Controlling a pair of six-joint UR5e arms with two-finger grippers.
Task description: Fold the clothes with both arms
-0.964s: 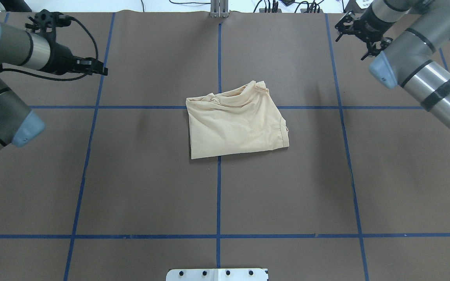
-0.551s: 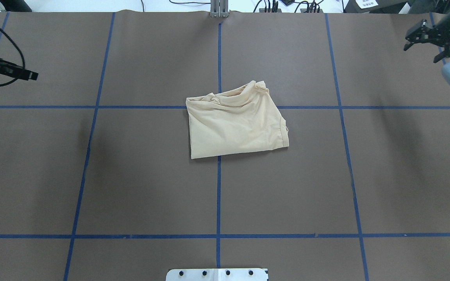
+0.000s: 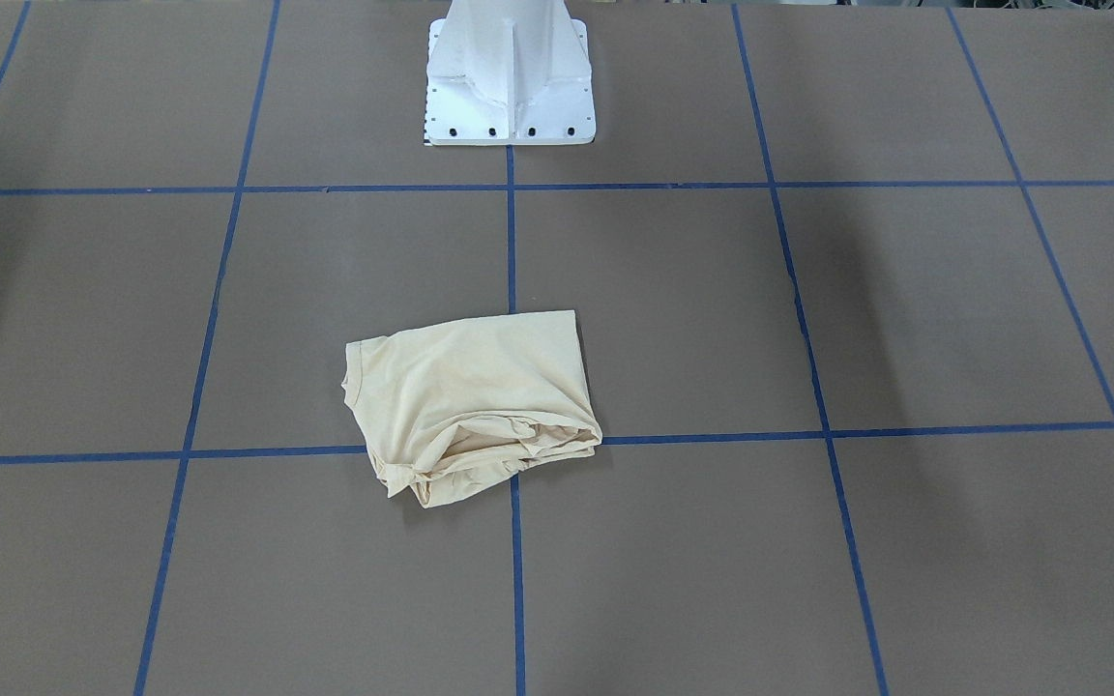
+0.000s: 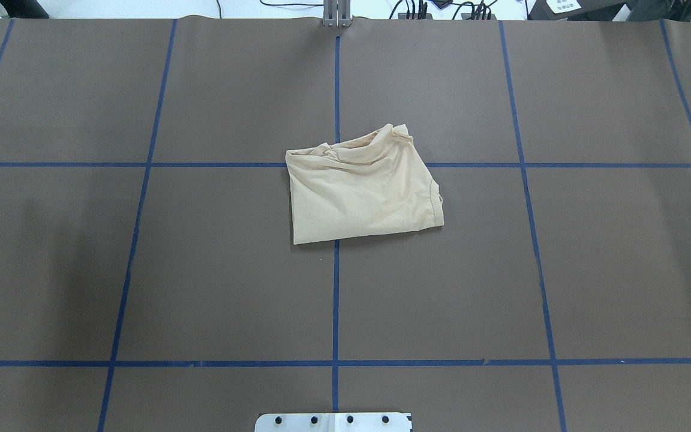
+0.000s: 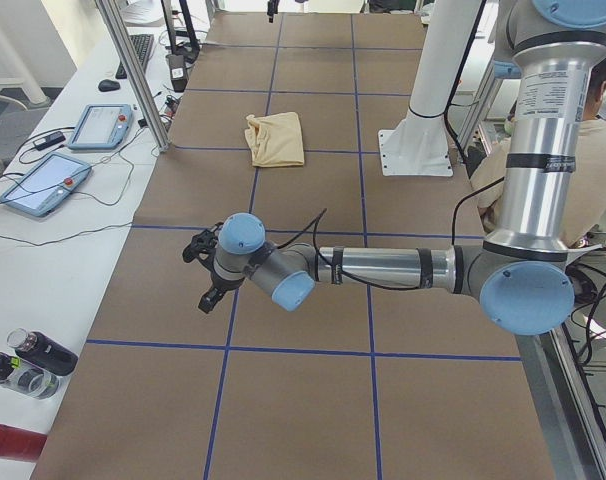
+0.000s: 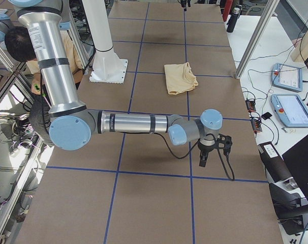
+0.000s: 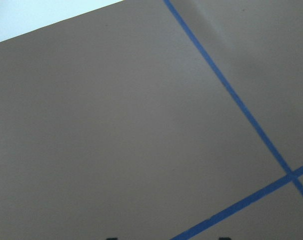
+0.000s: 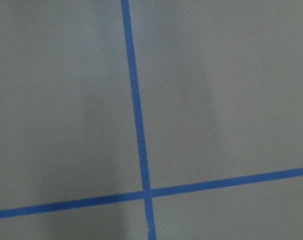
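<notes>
Shirt folded at mid-table, both arms out wide

The T-shirt (image 4: 360,192) lies as a compact, slightly skewed bundle on the table (image 4: 201,282). It straddles the centre blue tape line (image 4: 335,300), with its longer side running roughly left to right and its rumpled edge away from the robot. The left end effector (image 5: 209,295) and the right end effector (image 6: 213,150) hang low over opposite ends of the table, each well apart from the bundle between them; neither looks clearly nearer. Both are spread wide open, but neither holds cloth. Any further fold would likely need a long inward reach from each side.
</notes>
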